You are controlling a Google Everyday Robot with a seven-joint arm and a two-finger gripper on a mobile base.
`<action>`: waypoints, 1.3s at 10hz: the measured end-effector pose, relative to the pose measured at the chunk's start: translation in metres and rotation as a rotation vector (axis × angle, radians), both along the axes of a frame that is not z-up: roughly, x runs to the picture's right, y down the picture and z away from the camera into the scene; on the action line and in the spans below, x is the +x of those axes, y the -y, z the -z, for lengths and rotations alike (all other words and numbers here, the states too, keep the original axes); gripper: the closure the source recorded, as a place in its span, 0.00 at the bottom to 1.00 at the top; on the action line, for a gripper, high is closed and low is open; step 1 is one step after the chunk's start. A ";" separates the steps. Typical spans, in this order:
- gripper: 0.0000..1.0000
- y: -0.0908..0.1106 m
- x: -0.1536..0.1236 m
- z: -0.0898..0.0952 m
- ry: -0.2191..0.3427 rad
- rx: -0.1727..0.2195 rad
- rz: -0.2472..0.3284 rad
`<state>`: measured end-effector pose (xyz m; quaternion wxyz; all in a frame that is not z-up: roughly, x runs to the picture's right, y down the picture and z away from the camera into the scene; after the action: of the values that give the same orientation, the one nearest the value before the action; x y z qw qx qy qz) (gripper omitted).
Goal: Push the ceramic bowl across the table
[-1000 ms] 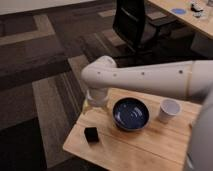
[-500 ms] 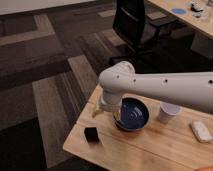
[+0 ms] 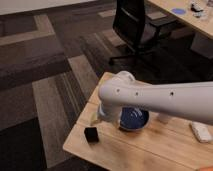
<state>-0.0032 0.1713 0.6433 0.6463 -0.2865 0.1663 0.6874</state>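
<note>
Ceramic bowl (image 3: 135,120) sits on the table (image 3: 150,150), partly under my arm (image 3: 160,97). My gripper (image 3: 99,117) seems well above its rim; open or closed, I cannot tell. I think pushing is still to come: slide it gently.

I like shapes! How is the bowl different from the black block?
The ceramic bowl is round, blue and big; the black block is boxy and small. The arm covers part of the bowl; the block sits uncovered. Both rest on the table. The gripper is at the bowl's side toward the block.
</note>
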 end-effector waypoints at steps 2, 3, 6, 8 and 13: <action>0.35 -0.028 -0.003 0.000 0.045 -0.018 0.008; 0.35 -0.038 -0.002 -0.001 0.058 -0.026 0.022; 0.35 -0.049 0.006 -0.009 0.059 -0.013 0.028; 0.35 -0.050 0.013 -0.017 0.063 0.003 0.013; 0.35 -0.007 0.011 -0.034 0.106 0.062 0.040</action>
<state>0.0078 0.1779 0.6776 0.6766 -0.2989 0.1160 0.6629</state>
